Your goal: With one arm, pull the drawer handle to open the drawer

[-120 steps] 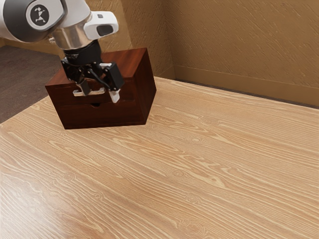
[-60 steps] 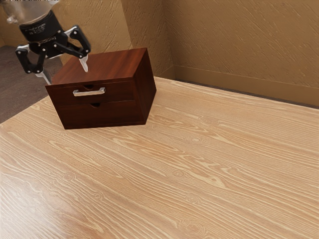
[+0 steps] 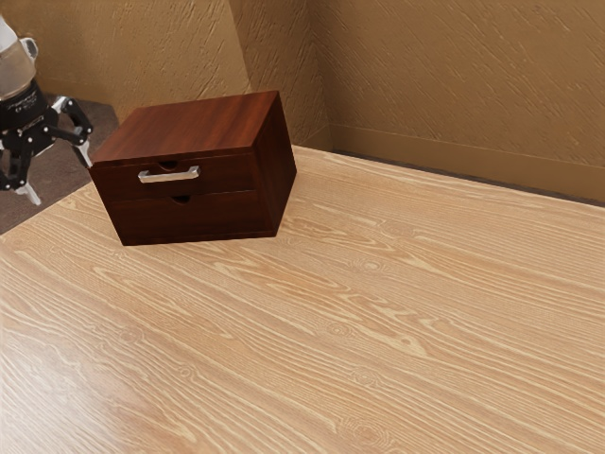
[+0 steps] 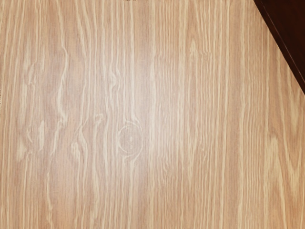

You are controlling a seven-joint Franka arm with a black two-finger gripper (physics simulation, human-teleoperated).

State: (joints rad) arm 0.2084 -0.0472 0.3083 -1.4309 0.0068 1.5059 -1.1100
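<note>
A dark red-brown wooden box [image 3: 203, 165] stands on the table at the exterior view's upper left. Its upper drawer carries a silver bar handle [image 3: 168, 174], and the drawer front sits flush with the box. A lower drawer front [image 3: 184, 216] has only a small notch. My gripper [image 3: 55, 173] hangs at the exterior view's left edge, apart from the box and at about the height of the handle. Its fingers are spread wide open with nothing between them. In the wrist view a dark brown corner [image 4: 290, 28] borders the table's wood grain.
The light wooden table [image 3: 378, 312] stretches wide toward the exterior view's right and front. Brown textured walls [image 3: 454, 76] stand behind the box. A dark floor strip [image 3: 47, 180] lies beyond the table's left edge.
My gripper has left the handle, risen, and swung to the exterior view's left, away from the box. The drawer front has stayed flush.
</note>
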